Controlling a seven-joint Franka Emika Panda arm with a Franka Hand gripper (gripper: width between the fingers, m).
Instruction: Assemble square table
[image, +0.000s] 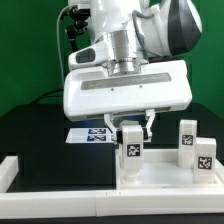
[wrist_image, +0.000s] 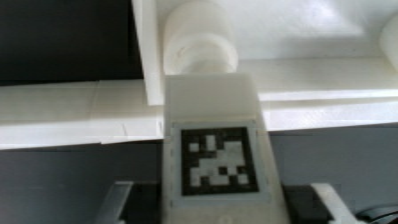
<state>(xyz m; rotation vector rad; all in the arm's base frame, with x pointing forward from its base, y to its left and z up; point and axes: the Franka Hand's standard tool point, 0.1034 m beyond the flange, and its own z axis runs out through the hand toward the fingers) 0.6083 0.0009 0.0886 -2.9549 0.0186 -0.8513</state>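
The Panda arm hangs down over the table, its wrist and broad white hand tilted, while the gripper (image: 132, 128) points downward with its 2 dark fingers (wrist_image: 121, 200) clamped on a leg's sides.

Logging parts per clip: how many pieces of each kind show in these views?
Square slab: 1
Block legs: 4, one between the fingers of the gripper at, one behind it, two standing at the exterior view's right
Marker board: 1
Border bars: 3 visible
Total: 9
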